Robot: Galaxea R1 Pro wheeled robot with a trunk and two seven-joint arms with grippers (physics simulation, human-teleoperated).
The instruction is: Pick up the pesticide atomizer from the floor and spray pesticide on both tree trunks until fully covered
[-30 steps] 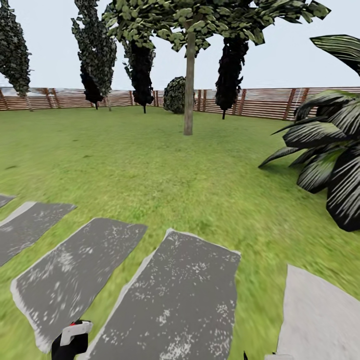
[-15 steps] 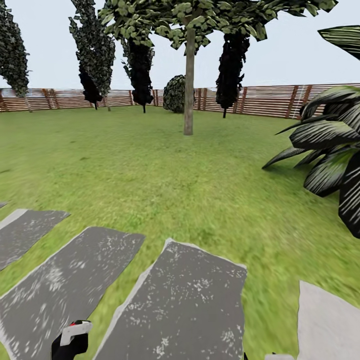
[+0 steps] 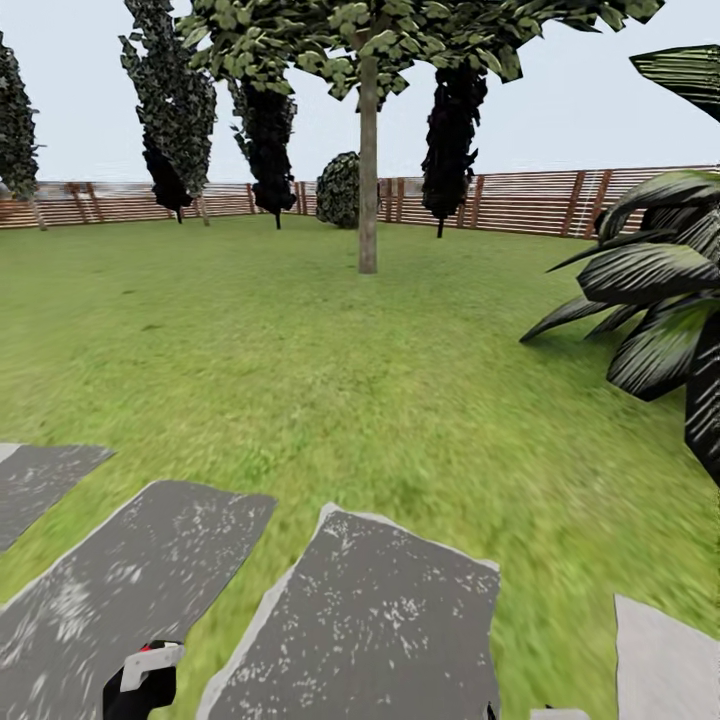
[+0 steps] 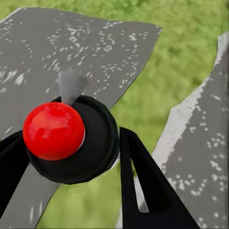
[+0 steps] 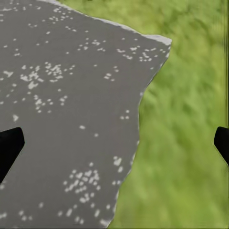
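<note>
With my left tool [image 4: 71, 157] clamped on the pesticide atomizer [image 4: 67, 138] and my right tool [image 5: 114, 143] apart, I judge I'm mid-approach and must next cross the lawn [image 3: 300, 360] to the tree trunk [image 3: 368, 170].

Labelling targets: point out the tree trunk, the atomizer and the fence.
tree trunk [image 3: 368, 170], head view, mid trunk.
atomizer [image 4: 53, 130], left wrist view, red ball at its top, between the left gripper's fingers.
fence [image 3: 520, 203], head view, slats right of the trunk.
</note>
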